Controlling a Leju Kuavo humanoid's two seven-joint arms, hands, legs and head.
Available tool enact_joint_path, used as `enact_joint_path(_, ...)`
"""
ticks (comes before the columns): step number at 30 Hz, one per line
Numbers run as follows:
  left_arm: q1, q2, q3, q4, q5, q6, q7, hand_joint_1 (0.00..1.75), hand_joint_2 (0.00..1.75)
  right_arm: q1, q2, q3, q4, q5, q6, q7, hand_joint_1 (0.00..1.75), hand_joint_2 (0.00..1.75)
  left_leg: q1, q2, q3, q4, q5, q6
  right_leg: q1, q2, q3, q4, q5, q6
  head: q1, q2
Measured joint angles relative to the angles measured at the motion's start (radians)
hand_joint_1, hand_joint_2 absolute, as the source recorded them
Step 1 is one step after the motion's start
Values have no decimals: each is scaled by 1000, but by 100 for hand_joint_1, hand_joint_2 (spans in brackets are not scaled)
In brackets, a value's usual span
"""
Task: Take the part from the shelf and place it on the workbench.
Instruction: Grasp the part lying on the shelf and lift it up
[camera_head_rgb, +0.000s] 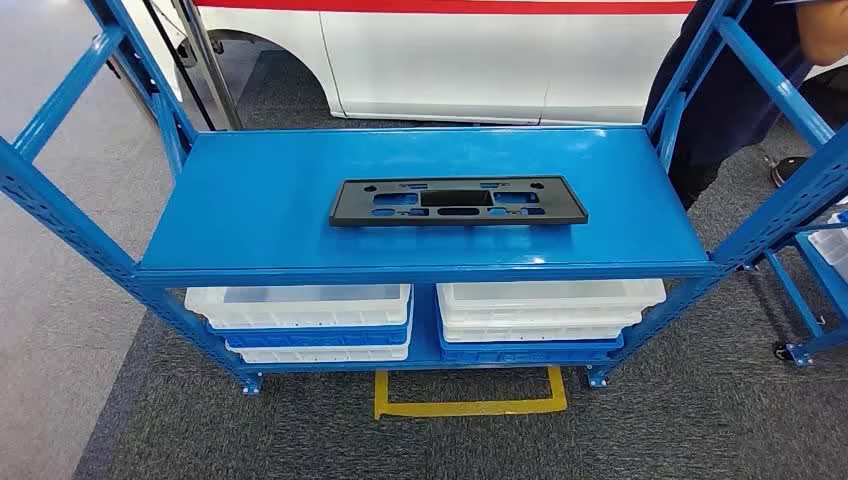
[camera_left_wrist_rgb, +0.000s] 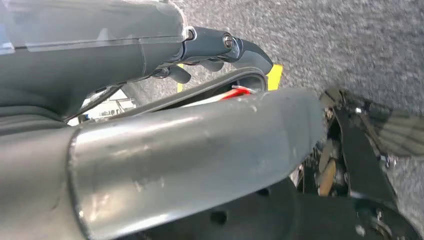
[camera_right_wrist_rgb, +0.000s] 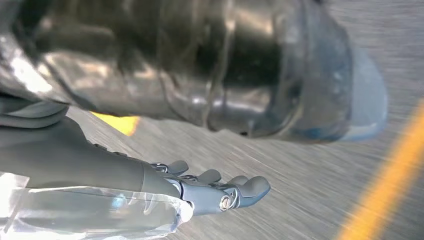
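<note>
No writing was legible; the black part lay on the blue shelf over grey carpet, and both the left hand and the right hand hung empty with fingers loosely apart.

Grey carpet, yellow floor marking, white vehicle behind

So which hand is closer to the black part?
Can't tell. The left hand and right hand both hang low over the floor, neither near the part lying on the shelf.
</note>
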Motion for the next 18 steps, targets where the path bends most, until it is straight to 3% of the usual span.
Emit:
enact_joint_path(3,0,-4,-3,0,-16,0,5,0,0,12,-20,5,-62,-30,11,-76,0,0,0,0,0,0,0,0,0,-1,0,0,0,0,0,0)
enact_joint_path(5,0,-6,-13,2,-38,-6,7,0,0,58,-43,7,-187,-85,54,-122,0,0,0,-1,0,1,0,0,0,-1,0,0,0,0,0,0)
enact_joint_path(12,-1,-5,-67,6,-87,-10,-16,0,0,303,-139,7,-880,-193,131,-54,0,0,-2,1,-2,0,-2,2,-1,1,-1,0,0,0,0,0)
enact_joint_path(18,-4,-4,-97,7,-95,-12,-31,0,0,405,-230,8,-1270,-236,124,-76,0,0,-2,1,-1,1,-2,2,-1,1,-1,0,-1,1,0,0)
